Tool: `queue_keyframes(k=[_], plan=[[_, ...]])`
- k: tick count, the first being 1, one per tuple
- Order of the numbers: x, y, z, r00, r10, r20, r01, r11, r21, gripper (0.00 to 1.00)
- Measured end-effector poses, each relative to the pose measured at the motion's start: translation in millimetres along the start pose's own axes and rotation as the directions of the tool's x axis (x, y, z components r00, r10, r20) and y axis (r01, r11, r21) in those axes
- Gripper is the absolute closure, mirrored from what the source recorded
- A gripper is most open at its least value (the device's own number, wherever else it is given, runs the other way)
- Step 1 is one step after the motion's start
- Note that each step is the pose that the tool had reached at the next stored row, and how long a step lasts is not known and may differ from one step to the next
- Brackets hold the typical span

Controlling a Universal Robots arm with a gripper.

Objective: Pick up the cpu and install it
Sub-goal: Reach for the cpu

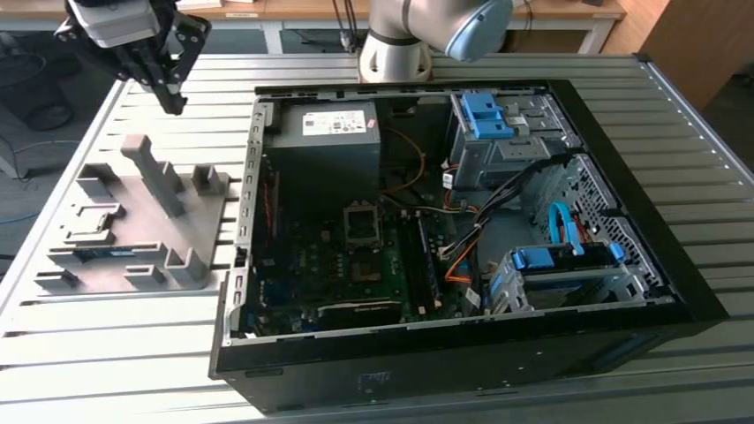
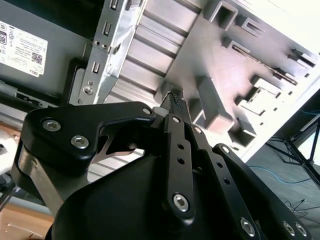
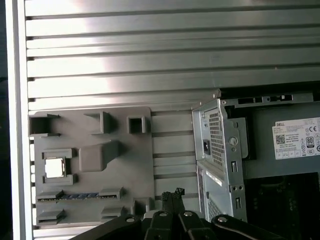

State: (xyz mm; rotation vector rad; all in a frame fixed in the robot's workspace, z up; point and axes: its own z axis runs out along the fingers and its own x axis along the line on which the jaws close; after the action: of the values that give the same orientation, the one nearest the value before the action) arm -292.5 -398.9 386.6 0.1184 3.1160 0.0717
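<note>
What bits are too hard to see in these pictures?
The cpu, first wrist view: glare washes out its face.
The socket, exterior view: too dark and small to tell whether open.
The tray, first wrist view: one edge hidden behind the gripper.

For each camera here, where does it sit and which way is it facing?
Exterior view: off the arm, raised, looking down on the table, open computer case and grey tray; the arm's base and gripper show.
First wrist view: on the arm, facing down at the tray, where the cpu lies; jaw tips show.
Second wrist view: on the arm, looking along the gripper's links toward tray and case.
Shared: both wrist views hold tray, case corner and shut jaws.
</note>
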Motion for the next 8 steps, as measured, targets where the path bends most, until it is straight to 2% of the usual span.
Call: queue_keyframes(k=[2,4,5,6,8], plan=[[1.4,-0.1,0.4,0.9997,0.001,-0.0263,-0.001,1.0000,0.0021,0.90],[2.6,-0.2,0.6,0.9983,0.003,-0.0582,-0.003,1.0000,0.0048,0.90],[3.0,-0.3,0.8,0.9975,0.004,-0.0700,-0.003,1.0000,0.0054,0.90],[3.5,-0.3,1.0,0.9972,0.004,-0.0753,-0.004,1.0000,0.0054,0.90],[6.9,-0.6,1.0,0.9971,0.004,-0.0757,-0.004,1.0000,0.0056,0.90]])
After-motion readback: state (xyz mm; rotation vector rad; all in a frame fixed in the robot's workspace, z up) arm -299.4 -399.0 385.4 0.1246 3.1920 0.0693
